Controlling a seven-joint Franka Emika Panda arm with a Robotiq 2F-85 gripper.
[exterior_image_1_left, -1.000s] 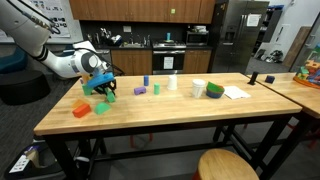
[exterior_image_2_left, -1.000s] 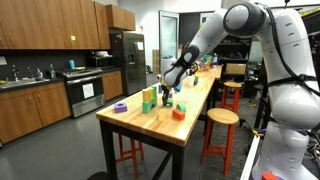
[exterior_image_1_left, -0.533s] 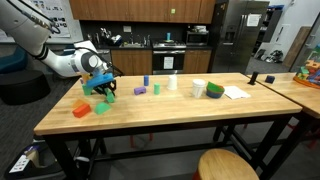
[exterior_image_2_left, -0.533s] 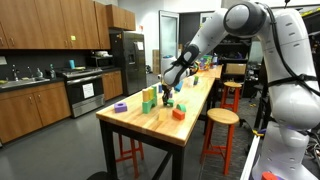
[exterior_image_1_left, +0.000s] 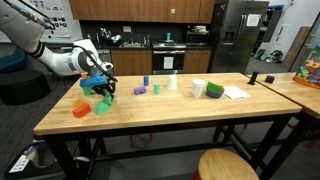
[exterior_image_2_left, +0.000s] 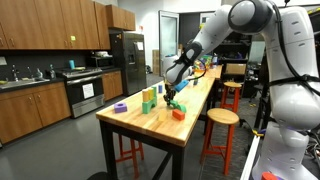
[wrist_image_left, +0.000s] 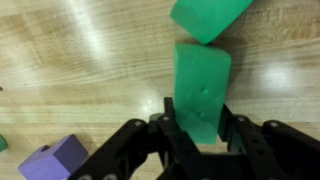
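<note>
Gripper (wrist_image_left: 199, 122): jaws drawn in on the near end of a green block (wrist_image_left: 200, 78), one finger (wrist_image_left: 166, 118) on each long side, both pressed against it. Grip is narrow, with no gap showing between pads and block. Most of the block sticks out ahead of the fingertips.

Whether the block's underside touches the wood cannot be told from the wrist view. In both exterior views the gripper (exterior_image_1_left: 104, 89) (exterior_image_2_left: 170, 96) sits low over the table's near-end area, pointing down, and the held block shows below the fingertips there.

Wrist view, just past the far end of the held block: a second green block (wrist_image_left: 210, 17), turned at an angle and cut by the frame edge. The two are very close; contact cannot be confirmed. To the lower left, well clear of the fingers, lies a purple block (wrist_image_left: 55, 160) flat on the wood.

In an exterior view an orange block (exterior_image_1_left: 82, 108) lies on the wooden table (exterior_image_1_left: 190, 118) below and beside the gripper, with a green piece (exterior_image_1_left: 101, 107) just next to it (both apart from the fingers). Farther along the table stand a white cup (exterior_image_1_left: 197, 88), a green roll (exterior_image_1_left: 214, 90) and a sheet of paper (exterior_image_1_left: 236, 92), all well away from the arm.
</note>
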